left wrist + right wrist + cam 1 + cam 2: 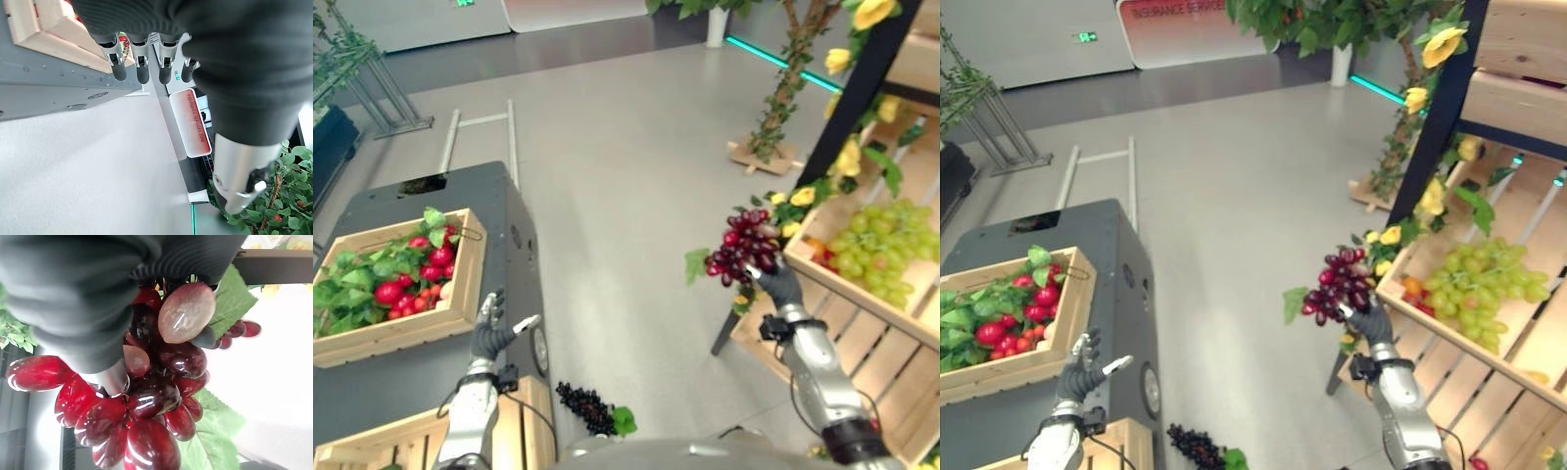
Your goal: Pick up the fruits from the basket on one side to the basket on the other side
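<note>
The right hand (781,284) is raised beside the slanted wooden crate (862,294) on the shelf rack, fingers curled round a bunch of red grapes (741,247). The right wrist view shows the grip close up: red grapes and a green leaf (215,435) pressed against the dark cover. Green grapes (881,245) lie in that crate.

The left hand (490,331) hangs with fingers spread and holding nothing, beside the dark grey surface (499,206) that carries a wooden box (460,294) of red fruit (389,292) and leaves. The head views also show a bunch of dark grapes (585,406) on the floor.
</note>
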